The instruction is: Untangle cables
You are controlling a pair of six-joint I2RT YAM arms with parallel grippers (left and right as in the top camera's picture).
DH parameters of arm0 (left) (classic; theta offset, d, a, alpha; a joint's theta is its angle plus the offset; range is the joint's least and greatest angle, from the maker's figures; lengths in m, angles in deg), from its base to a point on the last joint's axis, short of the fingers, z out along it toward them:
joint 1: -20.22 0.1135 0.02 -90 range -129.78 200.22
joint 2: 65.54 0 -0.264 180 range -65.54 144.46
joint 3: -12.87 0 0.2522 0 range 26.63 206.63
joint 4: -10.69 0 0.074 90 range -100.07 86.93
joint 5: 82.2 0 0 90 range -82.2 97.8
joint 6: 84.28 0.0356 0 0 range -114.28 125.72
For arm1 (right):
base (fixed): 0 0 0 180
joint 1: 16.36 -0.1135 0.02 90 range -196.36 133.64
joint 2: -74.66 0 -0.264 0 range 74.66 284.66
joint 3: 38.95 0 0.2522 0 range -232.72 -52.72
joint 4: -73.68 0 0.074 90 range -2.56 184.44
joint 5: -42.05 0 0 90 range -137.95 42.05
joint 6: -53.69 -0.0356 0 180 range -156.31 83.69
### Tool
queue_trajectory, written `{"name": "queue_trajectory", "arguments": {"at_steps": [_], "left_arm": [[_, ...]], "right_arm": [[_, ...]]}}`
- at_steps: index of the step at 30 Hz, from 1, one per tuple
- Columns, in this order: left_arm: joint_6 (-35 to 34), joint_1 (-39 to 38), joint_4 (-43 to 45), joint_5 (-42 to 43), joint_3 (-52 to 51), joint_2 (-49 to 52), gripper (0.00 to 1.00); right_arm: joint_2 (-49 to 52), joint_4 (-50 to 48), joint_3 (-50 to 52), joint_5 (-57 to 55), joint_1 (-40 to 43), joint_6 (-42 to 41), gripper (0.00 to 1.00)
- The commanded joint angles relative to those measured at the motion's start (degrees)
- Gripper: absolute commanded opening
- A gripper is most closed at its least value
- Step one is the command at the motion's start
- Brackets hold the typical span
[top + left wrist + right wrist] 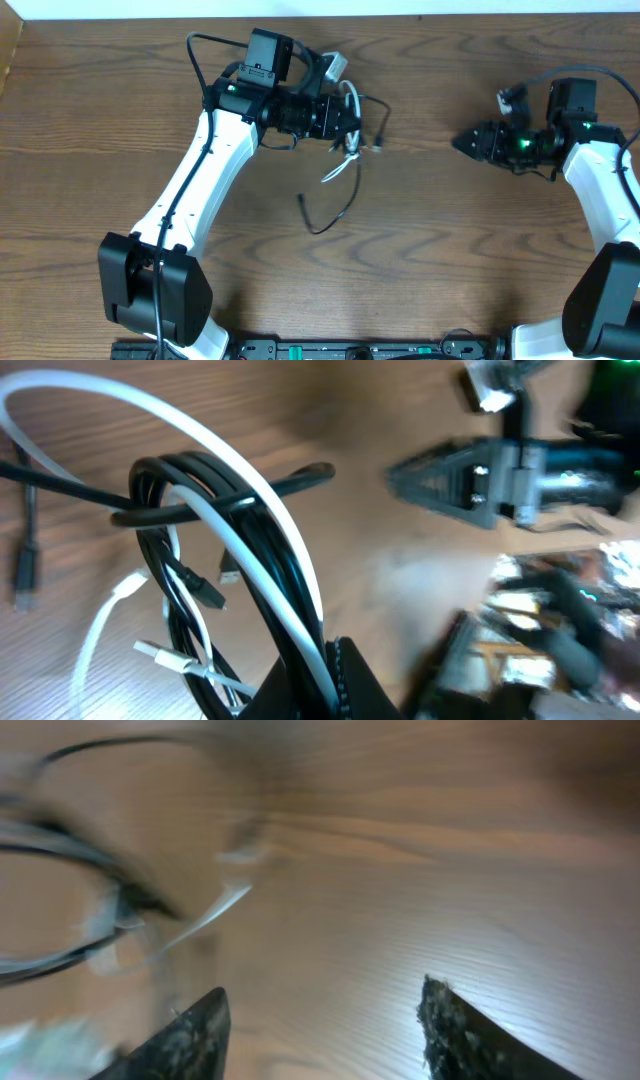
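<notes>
The cables point(351, 103) are a small bunch of black and white loops held above the wooden table at back centre, with my left gripper point(346, 120) shut on them. One black cable point(335, 212) trails down from the bunch, clear of the table. In the left wrist view the black coils point(200, 470) and a white cable point(232, 532) run down into my left gripper point(322, 670), and a white plug point(158, 654) dangles at the left. My right gripper point(462, 142) points left, apart from the bunch. It stands open point(325, 1005) with nothing between its fingers point(205, 1025); the cables point(60, 905) show blurred at the left.
The wooden table point(430, 260) stretches between the arms. Both arm bases point(155, 290) stand at the front edge. The right arm's own thick black wire point(512, 97) loops above its wrist. The table's far edge point(450, 14) runs close behind the bunch.
</notes>
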Motion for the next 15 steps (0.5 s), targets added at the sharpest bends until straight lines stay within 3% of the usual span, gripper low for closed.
{"name": "queue_trajectory", "arguments": {"at_steps": [1, 5, 15], "left_arm": [[0.9, -0.11, 3.48, 16.02, 0.81, -1.27, 0.08], [-3.3, -0.11, 10.54, 25.22, 0.81, -1.27, 0.08], [-16.22, -0.11, 26.03, 33.97, 0.81, -1.27, 0.08]], "right_arm": [[-1.53, -2.03, -0.76, 19.19, -1.79, 4.55, 0.63], [-1.53, -4.2, -0.76, 19.61, -3.15, 4.37, 0.73], [-1.53, -13.92, -0.76, 18.23, -4.79, 2.36, 0.79]]}}
